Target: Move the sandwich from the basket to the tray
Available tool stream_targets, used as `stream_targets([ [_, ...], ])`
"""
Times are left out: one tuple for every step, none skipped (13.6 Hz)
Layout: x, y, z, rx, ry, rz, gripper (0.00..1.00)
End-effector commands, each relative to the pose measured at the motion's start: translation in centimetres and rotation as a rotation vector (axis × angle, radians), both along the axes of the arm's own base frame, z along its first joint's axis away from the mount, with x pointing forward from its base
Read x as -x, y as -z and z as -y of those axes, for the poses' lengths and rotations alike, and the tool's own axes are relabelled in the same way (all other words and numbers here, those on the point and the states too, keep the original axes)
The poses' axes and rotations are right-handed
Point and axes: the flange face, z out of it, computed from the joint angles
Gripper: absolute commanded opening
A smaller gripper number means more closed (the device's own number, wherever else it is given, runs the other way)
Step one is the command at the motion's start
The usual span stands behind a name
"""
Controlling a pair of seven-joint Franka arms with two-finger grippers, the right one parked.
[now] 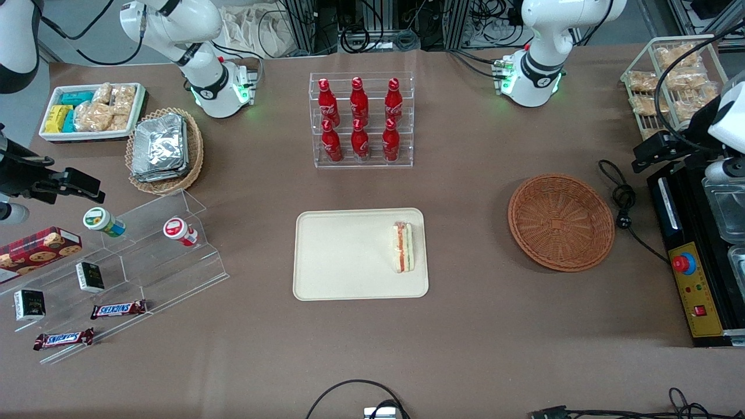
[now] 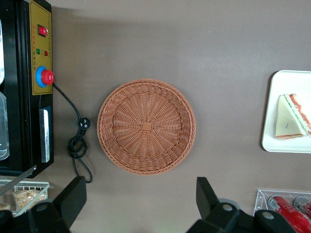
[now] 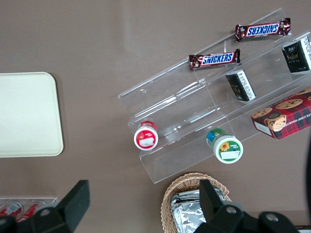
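Observation:
The sandwich (image 1: 403,247) lies on the cream tray (image 1: 343,256), along the tray's edge nearest the basket. It also shows in the left wrist view (image 2: 290,116), on the tray (image 2: 291,82). The reddish-brown wicker basket (image 1: 560,222) is empty, also in the left wrist view (image 2: 146,126). My left gripper (image 1: 656,150) hangs high toward the working arm's end of the table, beside the basket and apart from it. In the left wrist view the gripper (image 2: 140,184) is open wide and empty, with bare table between its fingers.
A clear rack of red bottles (image 1: 361,119) stands farther from the front camera than the tray. A black control box with a red button (image 1: 692,273) and a coiled cable (image 1: 623,201) lie beside the basket. A wire rack of bagged snacks (image 1: 675,75) stands at the working arm's end.

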Motion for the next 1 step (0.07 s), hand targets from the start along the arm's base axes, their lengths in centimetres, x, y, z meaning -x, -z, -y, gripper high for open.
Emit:
stream_targets([
  [0.39, -0.39, 0.02, 0.016, 0.013, -0.007, 1.00],
])
